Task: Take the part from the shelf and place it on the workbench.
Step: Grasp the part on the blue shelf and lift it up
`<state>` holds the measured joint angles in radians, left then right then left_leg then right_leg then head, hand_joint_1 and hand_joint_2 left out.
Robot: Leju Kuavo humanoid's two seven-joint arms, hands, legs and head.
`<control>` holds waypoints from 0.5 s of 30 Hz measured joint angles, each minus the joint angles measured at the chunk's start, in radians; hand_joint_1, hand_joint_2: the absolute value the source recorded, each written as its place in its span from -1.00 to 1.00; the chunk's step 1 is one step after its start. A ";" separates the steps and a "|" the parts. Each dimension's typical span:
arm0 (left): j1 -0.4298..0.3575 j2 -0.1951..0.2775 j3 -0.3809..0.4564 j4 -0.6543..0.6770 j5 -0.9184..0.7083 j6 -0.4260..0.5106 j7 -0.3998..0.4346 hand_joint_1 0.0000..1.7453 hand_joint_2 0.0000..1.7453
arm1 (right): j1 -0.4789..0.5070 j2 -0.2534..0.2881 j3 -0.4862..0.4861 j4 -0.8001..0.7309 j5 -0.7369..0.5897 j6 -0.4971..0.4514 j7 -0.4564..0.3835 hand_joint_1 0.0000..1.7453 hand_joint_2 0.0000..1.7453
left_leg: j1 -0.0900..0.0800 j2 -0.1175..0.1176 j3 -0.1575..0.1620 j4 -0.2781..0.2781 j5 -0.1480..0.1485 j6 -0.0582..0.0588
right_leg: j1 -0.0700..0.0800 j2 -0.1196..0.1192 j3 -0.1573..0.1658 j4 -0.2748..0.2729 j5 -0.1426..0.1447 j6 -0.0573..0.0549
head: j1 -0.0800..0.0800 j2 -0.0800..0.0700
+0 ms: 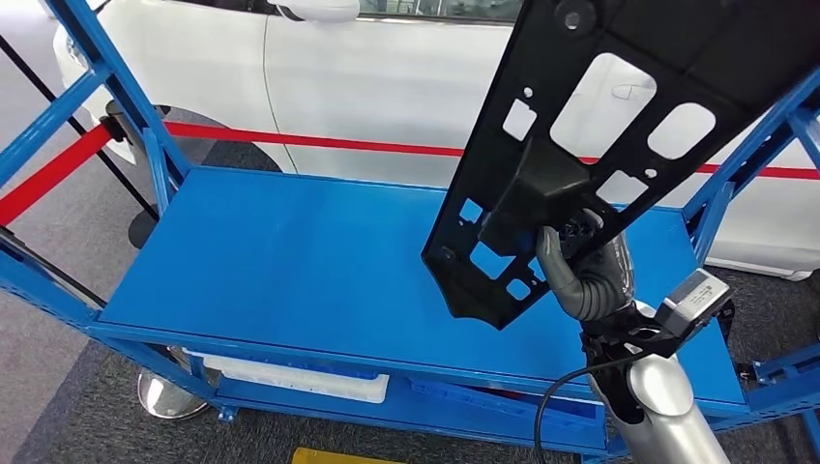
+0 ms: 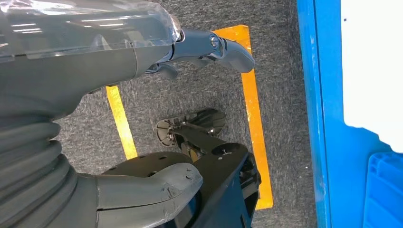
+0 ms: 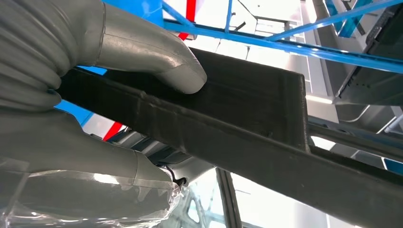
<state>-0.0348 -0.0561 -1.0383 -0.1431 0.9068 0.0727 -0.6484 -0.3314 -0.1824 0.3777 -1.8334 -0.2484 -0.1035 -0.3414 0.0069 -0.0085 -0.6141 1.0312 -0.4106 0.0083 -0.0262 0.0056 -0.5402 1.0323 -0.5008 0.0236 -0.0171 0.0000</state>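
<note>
The right hand [image 1: 588, 275] grasps the black part [image 1: 600, 135] — lifted, tilted, above the blue shelf's [image 1: 290, 261] right end, bare deck to its left. Left hand [image 2: 157, 61] — fingers apart, holding nothing.

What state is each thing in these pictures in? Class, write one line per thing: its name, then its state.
black part: held up, tilted, above the shelf, not resting on it.
right hand: grips the black part near its lower end, thumb pressed on it.
left hand: hangs over the carpet, holds nothing, fingers apart.
blue shelf: its top surface is bare.
white car: parked behind the red barrier tape, door shut.
</note>
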 joint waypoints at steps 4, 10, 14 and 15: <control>0.001 0.000 -0.001 0.001 0.000 0.003 0.006 -1.00 1.00 | -0.003 0.005 0.001 0.000 0.000 0.004 -0.002 1.00 1.00 | 0.006 0.001 -0.028 0.047 -0.042 -0.025 | -0.002 -0.004 -0.022 -0.008 0.024 -0.038 | -0.002 0.000; -0.002 0.000 -0.006 0.001 0.000 0.006 0.020 -1.00 1.00 | -0.006 0.014 0.005 0.000 0.000 0.005 -0.001 1.00 1.00 | 0.008 0.003 -0.046 0.233 -0.159 -0.032 | 0.010 -0.010 -0.078 -0.004 0.064 -0.051 | -0.008 0.000; -0.005 0.003 -0.009 0.001 0.000 0.015 0.029 -1.00 1.00 | -0.007 0.017 0.009 0.000 0.001 0.004 0.000 1.00 1.00 | -0.002 0.002 0.104 -0.001 -0.097 -0.008 | 0.012 -0.011 -0.097 -0.001 0.088 -0.036 | -0.007 0.000; -0.006 0.004 -0.009 0.001 0.000 0.017 0.031 -1.00 1.00 | -0.007 0.017 0.010 0.000 0.001 0.004 0.000 1.00 1.00 | -0.006 0.002 0.105 -0.012 -0.095 -0.003 | 0.011 -0.012 -0.098 -0.002 0.094 -0.029 | -0.007 0.000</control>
<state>-0.0408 -0.0523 -1.0477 -0.1419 0.9068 0.0896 -0.6170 -0.3385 -0.1654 0.3878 -1.8334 -0.2475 -0.0996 -0.3417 0.0009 -0.0067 -0.5088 1.0196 -0.5059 0.0051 -0.0155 -0.0066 -0.6381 1.0303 -0.4066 -0.0054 -0.0241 0.0000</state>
